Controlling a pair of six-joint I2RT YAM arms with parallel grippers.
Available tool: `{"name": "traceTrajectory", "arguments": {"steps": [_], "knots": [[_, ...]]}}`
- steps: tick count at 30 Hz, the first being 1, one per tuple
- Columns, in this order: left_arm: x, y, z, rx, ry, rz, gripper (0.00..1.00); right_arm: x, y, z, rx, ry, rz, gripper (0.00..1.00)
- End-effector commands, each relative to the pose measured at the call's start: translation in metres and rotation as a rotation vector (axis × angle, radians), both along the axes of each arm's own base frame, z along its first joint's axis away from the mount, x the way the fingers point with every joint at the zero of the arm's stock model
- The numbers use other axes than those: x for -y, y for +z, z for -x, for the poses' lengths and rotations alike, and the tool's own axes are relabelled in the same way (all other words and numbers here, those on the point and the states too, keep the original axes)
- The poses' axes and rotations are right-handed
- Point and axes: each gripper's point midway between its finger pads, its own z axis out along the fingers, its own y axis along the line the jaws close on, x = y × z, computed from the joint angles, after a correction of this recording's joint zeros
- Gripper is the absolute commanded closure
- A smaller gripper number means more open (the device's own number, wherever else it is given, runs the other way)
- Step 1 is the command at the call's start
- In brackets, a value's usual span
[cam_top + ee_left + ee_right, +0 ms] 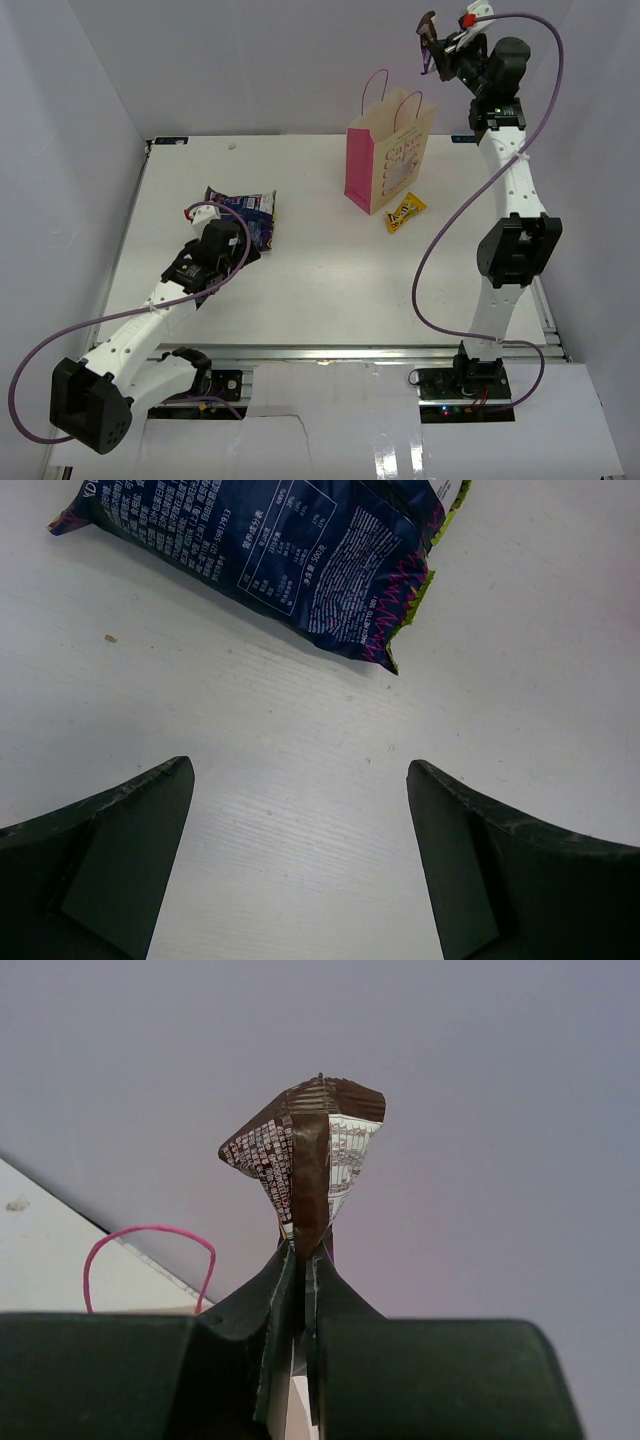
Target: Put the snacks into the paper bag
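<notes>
Right gripper pinches crinkly dark foil packet, raised far right; left gripper spread near glossy blue-purple chip bag.

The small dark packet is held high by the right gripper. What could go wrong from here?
1. The right gripper pinches the dark packet only by its middle, so it might slip out early.
2. Released from this height, it could miss the narrow mouth of the paper bag.
3. The pink handles stand above the mouth; lowering fingers might catch them and tip the bag.
</notes>
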Motion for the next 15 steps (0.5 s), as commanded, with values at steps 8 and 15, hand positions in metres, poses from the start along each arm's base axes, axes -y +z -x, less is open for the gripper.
{"name": "traceTrajectory", "arguments": {"steps": [8, 15], "knots": [[0.002, 0.019, -0.003, 0.044, 0.012, 0.037, 0.02, -0.038, -0.036, -0.033, -0.073, 0.102, -0.22, 0.92], [0.005, 0.016, -0.008, 0.024, 0.008, 0.027, 0.02, -0.046, -0.055, -0.02, -0.143, 0.156, -0.216, 0.83]]}}
